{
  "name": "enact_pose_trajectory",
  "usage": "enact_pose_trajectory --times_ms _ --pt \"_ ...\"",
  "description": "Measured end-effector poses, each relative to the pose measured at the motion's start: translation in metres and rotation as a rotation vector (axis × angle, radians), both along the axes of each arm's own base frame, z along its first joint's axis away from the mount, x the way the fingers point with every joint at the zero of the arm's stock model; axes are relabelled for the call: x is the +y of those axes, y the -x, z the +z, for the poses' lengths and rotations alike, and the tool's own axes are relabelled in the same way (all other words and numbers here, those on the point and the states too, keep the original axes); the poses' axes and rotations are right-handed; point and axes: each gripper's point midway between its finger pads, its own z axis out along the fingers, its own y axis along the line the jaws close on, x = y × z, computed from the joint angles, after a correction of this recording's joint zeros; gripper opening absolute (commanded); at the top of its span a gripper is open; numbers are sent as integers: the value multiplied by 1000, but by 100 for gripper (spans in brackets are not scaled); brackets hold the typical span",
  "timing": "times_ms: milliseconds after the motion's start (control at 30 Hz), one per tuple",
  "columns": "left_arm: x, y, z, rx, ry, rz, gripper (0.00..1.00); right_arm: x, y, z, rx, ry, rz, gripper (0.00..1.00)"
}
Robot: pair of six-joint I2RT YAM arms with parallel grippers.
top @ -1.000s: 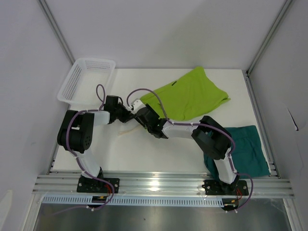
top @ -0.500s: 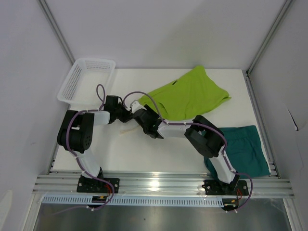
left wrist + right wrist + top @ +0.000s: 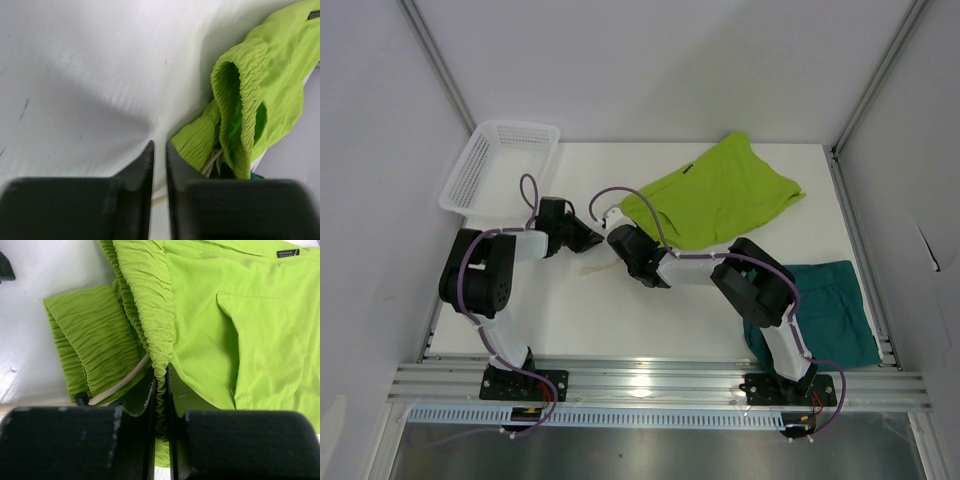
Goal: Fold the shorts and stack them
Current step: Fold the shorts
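Pinching the gathered waistband (image 3: 155,315) of the lime shorts (image 3: 715,195), the right claw (image 3: 160,377) has its jaws pressed together on the ruffled cloth, with a fold squeezed in the slit between them. A pale drawstring (image 3: 120,382) runs out from under the band just left of the fingers. The lime shorts lie spread over the far middle of the table (image 3: 650,320), waistband end toward the claws. The left claw (image 3: 159,150) sits just to the left of that band, its jaws nearly together with only a thin slit and nothing in it, over bare table and apart from the cloth. The teal shorts (image 3: 830,310) lie at the near right corner, partly behind the right arm. A basket (image 3: 500,165) stands at the far left corner.
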Motion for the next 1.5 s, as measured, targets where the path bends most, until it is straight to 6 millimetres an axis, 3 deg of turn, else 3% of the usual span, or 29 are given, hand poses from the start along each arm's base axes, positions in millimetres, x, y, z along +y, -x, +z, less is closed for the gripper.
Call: enact_pose_trajectory --times_ms 67,167,500,767,800,833,1033,1500 --pt "-2 0 2 -5 10 -6 37 1 1 2 -3 -12 1 3" --pt "-6 0 5 -18 31 -25 44 3 1 2 -1 -23 1 3" --pt "-23 4 1 -15 61 -81 45 11 2 1 35 -102 4 3" --pt "-32 -8 1 -23 74 -96 44 14 1 1 57 -151 2 2" --pt "-32 -8 1 -23 74 -93 42 14 0 1 58 -157 2 2" --pt "-32 -10 0 -23 73 -88 31 15 1 1 60 -162 1 2" --pt "-29 -14 -8 -3 35 -38 1 16 3 3 67 -194 1 2" --pt "-26 -23 -8 -50 9 -8 0 14 15 10 66 -225 1 0"
